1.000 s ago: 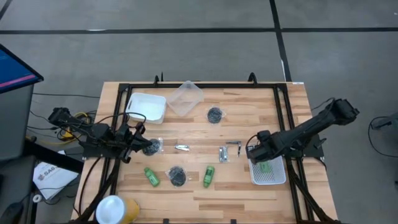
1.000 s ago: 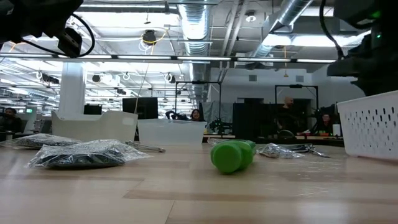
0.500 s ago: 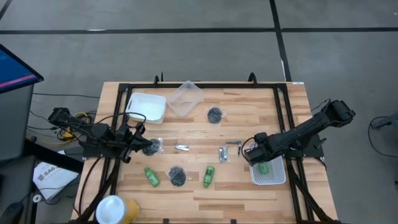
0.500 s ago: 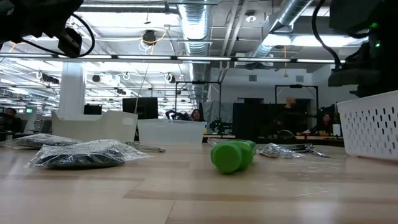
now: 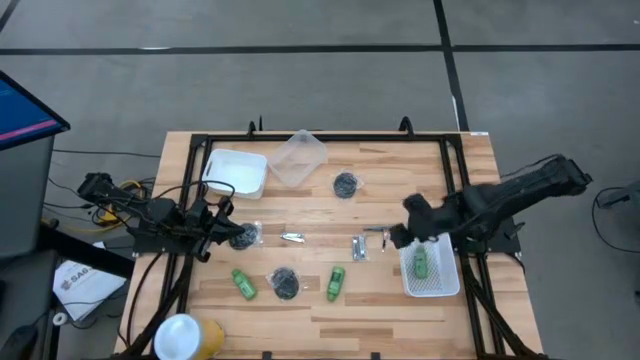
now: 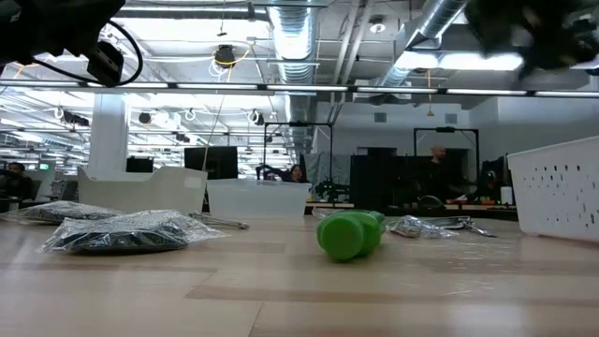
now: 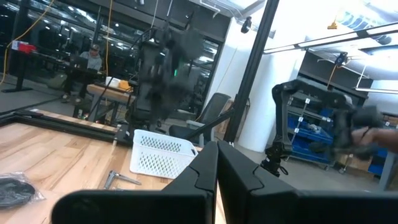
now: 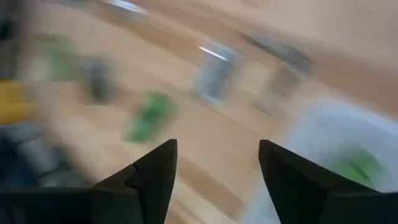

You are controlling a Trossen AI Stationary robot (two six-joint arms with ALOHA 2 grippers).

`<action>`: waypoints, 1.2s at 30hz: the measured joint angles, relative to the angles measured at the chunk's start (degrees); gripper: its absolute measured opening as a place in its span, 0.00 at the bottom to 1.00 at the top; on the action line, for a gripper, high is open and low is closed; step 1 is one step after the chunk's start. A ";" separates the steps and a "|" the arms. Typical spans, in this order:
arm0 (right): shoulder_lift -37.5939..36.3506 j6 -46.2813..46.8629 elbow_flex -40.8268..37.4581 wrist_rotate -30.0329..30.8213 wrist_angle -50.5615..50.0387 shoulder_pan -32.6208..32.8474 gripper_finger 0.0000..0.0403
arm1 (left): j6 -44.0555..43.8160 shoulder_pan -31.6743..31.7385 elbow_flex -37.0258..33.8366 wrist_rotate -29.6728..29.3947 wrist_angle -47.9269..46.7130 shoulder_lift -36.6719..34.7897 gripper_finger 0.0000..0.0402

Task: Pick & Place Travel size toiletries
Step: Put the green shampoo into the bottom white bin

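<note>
In the high view my right gripper (image 5: 402,237) hangs open (image 8: 217,149) over the table, just left of the white mesh basket (image 5: 445,287). One green bottle (image 5: 422,263) lies inside the basket. Two more green bottles (image 5: 243,284) (image 5: 335,283) lie on the wood, as do three flat clear bags with dark contents (image 5: 345,184) (image 5: 285,282) (image 5: 245,236) and silver tools (image 5: 293,237) (image 5: 360,246) (image 5: 375,232). My left gripper (image 5: 222,231) waits shut (image 7: 217,158) at the table's left edge, beside one of these bags.
A white tub (image 5: 236,172) and a clear plastic tub (image 5: 298,158) stand at the far left. A yellow and white object (image 5: 185,338) sits off the near left corner. Black frame rails (image 5: 452,170) border the table. Bare wood lies near the table's near edge.
My right gripper has drawn away from over the basket toward the table's left and slightly far, rising; the wrist view is blurred by the motion. The green bottle it hovered over now lies uncovered in the basket. The left arm has kept still.
</note>
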 joint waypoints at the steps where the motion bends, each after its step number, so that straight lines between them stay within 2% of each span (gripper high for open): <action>1: -0.24 -5.42 1.64 0.25 2.82 -0.93 0.53 | 0.00 -0.01 0.00 0.01 0.00 -0.01 0.00; 5: 2.84 -32.89 7.60 0.36 12.03 -3.68 0.51 | -0.02 0.00 0.00 0.02 0.04 -0.02 0.00; 8: 8.74 -49.36 12.55 0.01 12.96 -5.35 0.50 | -0.02 0.01 0.00 0.02 0.19 0.00 0.00; 11: 15.46 -64.38 17.75 -4.68 11.35 -6.85 0.53 | 0.00 0.01 0.01 0.03 0.30 -0.01 0.00; 17: 29.31 -87.66 26.14 -9.70 5.65 -7.20 0.66 | 0.00 0.00 0.01 0.13 0.32 -0.01 0.00; 20: 34.83 -98.85 29.14 -11.43 4.54 -6.75 0.69 | -0.02 -0.01 0.00 0.11 0.30 0.00 0.00; 23: 39.68 -105.36 31.77 -12.58 4.56 -6.18 0.70 | -0.02 -0.01 0.00 0.11 0.32 0.00 0.00; 29: 46.96 -111.43 34.16 -15.33 1.96 -5.25 0.70 | -0.02 0.00 0.00 -0.07 0.37 -0.01 0.00; 36: 53.01 -117.20 34.23 -15.63 1.59 -3.66 0.70 | 0.00 -0.01 0.00 -0.07 0.47 -0.02 0.00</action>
